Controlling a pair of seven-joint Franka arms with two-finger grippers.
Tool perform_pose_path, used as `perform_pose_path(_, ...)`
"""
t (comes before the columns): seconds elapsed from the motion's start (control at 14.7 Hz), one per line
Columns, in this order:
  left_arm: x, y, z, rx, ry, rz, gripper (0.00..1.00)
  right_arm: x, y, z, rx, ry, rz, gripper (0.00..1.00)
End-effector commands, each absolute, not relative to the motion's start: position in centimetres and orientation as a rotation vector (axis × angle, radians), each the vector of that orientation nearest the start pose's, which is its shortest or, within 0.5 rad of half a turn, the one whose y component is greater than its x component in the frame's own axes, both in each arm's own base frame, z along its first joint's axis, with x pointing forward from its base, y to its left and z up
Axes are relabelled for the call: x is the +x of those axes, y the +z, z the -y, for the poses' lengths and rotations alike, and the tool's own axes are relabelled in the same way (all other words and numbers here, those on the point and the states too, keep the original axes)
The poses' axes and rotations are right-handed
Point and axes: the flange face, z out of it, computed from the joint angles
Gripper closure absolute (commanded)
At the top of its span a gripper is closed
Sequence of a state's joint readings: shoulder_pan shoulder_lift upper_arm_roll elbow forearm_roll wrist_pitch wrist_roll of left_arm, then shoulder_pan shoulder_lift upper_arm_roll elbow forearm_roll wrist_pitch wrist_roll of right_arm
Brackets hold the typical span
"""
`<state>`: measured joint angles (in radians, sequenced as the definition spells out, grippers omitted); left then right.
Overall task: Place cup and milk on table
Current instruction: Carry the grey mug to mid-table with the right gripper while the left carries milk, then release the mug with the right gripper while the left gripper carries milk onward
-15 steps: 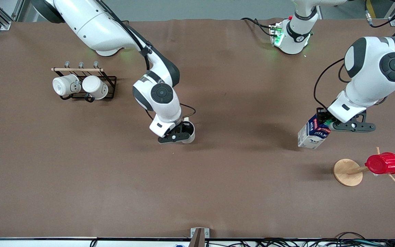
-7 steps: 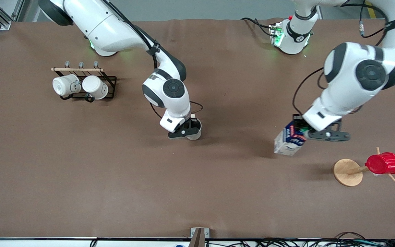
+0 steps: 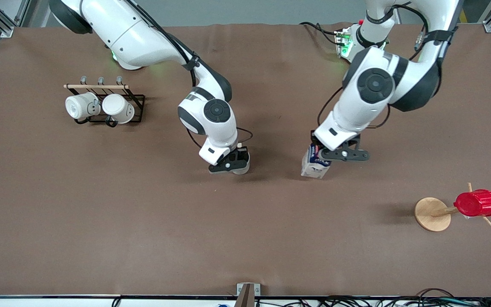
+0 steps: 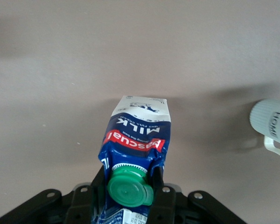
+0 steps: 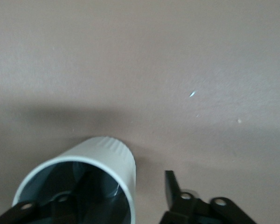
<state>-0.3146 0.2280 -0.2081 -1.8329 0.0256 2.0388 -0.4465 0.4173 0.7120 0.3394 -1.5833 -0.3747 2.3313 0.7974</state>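
Brown desk (image 3: pixel 100 221), two arms reaching in. Left gripper (image 3: pixel 323 154) high over the middle of the desk, jaws clamped on the gabled top of the milk carton (image 3: pixel 313 165) just beside its green cap (image 4: pixel 129 187); carton tilted, whether its base touched the desk could not be told. Right gripper (image 3: pixel 233 164) down at the cup (image 3: pixel 242 169), which stood upright on the desk near the carton, toward the right arm's end. In the right wrist view the jaws stood parted, one finger (image 5: pixel 173 189) clear outside the cup's wall (image 5: pixel 109 161), the other inside its grey hollow; no grip on it. Toward the right arm's end, a wire rack (image 3: pixel 111 106) with two white mugs (image 3: pixel 100 107). Toward the left arm's end, nearer the front camera, a wooden peg stand (image 3: pixel 433 213) with a red cup (image 3: pixel 477 203) on it.
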Motion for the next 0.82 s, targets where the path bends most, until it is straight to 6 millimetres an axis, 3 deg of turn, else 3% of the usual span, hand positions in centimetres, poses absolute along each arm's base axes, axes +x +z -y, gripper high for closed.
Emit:
perform_pose_path(0.0,53.4,41.1,30.5,-3.146,0.041,-0.116,0.71,56.5,30.2,-41.6,-3.156,-0.229,0.079,0.0)
perform_pose_path(0.2,53.0,40.6,31.8,-3.146,0.046,-0.083,0.71,59.4,37.7,-34.8,-3.208,-0.29,-0.094,0.0)
perform_pose_path(0.41,52.8,40.1,33.6,-3.133,0.035,-0.048,0.71,61.6,45.3,-26.1,-3.219,-0.342,-0.322,0.0)
perform_pose_path(0.54,52.6,39.1,35.2,-3.133,0.054,-0.057,0.71,62.1,48.8,-20.7,-3.208,-0.305,-0.34,0.0)
perform_pose_path(0.75,53.0,37.7,37.5,-3.128,0.081,-0.059,0.71,62.9,53.5,-9.4,-3.157,-0.294,-0.432,0.0)
